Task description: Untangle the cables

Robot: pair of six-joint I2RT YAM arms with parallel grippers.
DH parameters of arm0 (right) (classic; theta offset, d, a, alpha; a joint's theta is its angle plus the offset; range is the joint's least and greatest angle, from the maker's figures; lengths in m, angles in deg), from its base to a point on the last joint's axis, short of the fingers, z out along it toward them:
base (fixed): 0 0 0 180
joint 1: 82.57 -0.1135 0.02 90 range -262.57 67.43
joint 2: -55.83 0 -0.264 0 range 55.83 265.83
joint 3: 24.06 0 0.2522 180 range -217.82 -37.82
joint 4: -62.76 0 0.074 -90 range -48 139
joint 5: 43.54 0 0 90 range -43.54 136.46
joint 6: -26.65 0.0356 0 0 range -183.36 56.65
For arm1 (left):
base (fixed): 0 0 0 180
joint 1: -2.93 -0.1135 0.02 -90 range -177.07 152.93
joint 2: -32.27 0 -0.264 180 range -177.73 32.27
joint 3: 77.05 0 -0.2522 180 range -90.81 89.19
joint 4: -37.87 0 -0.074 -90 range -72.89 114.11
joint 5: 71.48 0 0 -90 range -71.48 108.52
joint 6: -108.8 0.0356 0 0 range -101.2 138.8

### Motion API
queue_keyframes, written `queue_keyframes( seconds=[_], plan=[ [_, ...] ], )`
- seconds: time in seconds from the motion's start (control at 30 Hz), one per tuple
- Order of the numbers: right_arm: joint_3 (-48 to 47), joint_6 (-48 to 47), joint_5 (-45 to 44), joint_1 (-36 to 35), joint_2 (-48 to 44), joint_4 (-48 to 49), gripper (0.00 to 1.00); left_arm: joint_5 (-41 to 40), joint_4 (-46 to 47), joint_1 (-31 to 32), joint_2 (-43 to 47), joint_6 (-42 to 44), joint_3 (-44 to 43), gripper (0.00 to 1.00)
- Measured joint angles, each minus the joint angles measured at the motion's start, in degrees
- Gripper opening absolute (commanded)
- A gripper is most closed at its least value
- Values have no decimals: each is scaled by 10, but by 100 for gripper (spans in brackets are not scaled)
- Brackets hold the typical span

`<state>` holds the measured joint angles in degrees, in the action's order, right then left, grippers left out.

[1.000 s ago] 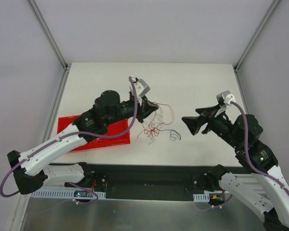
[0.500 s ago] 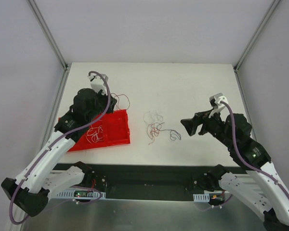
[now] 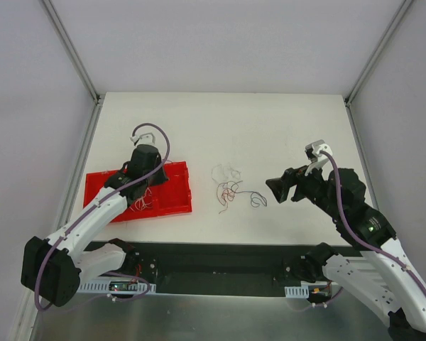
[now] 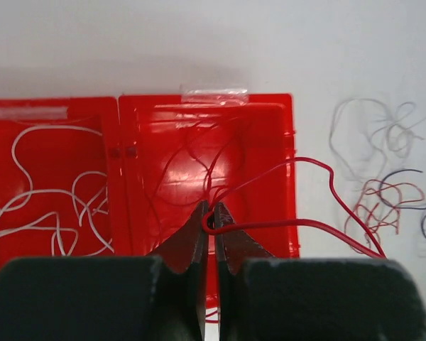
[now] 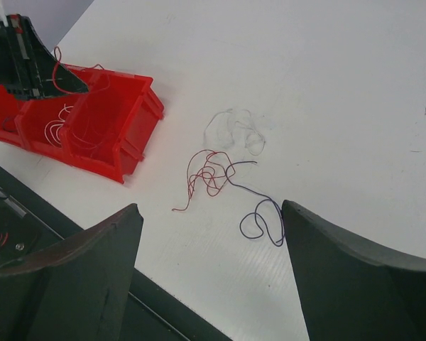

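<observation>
The cables (image 3: 231, 190) lie as a small loose tangle on the white table: a dark red wire (image 5: 207, 176), a purplish wire (image 5: 259, 213) and a faint whitish wire (image 5: 234, 128). In the left wrist view the tangle (image 4: 380, 202) is at the right. My left gripper (image 4: 213, 208) hangs over the right compartment of the red bin (image 4: 270, 142), shut on a bright red wire (image 4: 305, 223) that trails right over the bin's wall. In the top view the left gripper (image 3: 145, 172) sits above the bin. My right gripper (image 5: 209, 212) stands wide open, holding nothing, just right of the tangle.
The red bin (image 3: 174, 201) stands at the table's front left, with three compartments. White wires (image 4: 50, 206) lie in its middle one, thin red ones in its right. A black rail (image 3: 220, 259) runs along the near edge.
My left arm has swung from the tangle leftward to above the red bin, carrying a red wire with it. The right gripper has shifted slightly and stays open.
</observation>
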<state>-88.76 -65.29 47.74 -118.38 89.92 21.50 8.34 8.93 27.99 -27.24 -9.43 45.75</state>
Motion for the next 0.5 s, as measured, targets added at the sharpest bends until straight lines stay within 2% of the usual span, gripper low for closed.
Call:
queue_keyframes(
  seconds=[0.3,0.5],
  plan=[
    [2,0,0,3,8,0,82,-8,-44,0,-78,-81,20,0],
    [10,0,0,5,8,1,82,-3,-90,0,-174,-100,2,0]
  ],
)
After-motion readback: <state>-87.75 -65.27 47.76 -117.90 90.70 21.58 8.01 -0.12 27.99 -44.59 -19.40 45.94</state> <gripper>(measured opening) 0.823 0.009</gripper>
